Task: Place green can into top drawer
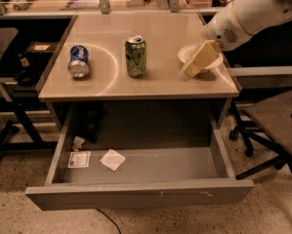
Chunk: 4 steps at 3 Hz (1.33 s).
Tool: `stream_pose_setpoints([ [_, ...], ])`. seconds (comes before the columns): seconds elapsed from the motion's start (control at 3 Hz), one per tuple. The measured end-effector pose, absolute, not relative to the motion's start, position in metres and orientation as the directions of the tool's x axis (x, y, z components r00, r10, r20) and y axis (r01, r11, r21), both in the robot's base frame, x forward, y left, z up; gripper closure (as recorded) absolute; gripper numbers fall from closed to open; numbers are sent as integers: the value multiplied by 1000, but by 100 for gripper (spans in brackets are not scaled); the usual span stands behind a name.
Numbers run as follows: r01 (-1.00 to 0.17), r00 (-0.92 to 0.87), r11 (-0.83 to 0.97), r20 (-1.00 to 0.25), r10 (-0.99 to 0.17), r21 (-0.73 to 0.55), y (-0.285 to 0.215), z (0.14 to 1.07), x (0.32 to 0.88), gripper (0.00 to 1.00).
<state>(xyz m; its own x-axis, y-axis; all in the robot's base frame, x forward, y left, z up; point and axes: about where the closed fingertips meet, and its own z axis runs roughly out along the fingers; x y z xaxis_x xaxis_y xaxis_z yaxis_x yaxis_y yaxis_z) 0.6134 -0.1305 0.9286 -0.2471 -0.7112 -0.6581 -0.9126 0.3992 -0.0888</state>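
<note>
The green can [135, 56] stands upright near the middle of the beige desk top [155, 30]. The top drawer [140, 193] is pulled open below the desk, with its scuffed grey front panel toward me. My gripper [193, 67] hangs at the end of the white arm over the right part of the desk, to the right of the green can and apart from it, in front of a white bowl [187, 53]. It holds nothing that I can see.
A blue can [79, 61] lies on its side on the left of the desk. In the drawer lie a white paper square [112, 159], a small card [79, 159] and a dark object [89, 123]. Office chairs stand at right [277, 126] and left.
</note>
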Motion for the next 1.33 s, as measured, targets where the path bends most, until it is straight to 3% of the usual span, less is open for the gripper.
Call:
stream_pose_setpoints([
  [1.33, -925, -231, 377, -732, -641, -39, -95, 912, 654, 0],
])
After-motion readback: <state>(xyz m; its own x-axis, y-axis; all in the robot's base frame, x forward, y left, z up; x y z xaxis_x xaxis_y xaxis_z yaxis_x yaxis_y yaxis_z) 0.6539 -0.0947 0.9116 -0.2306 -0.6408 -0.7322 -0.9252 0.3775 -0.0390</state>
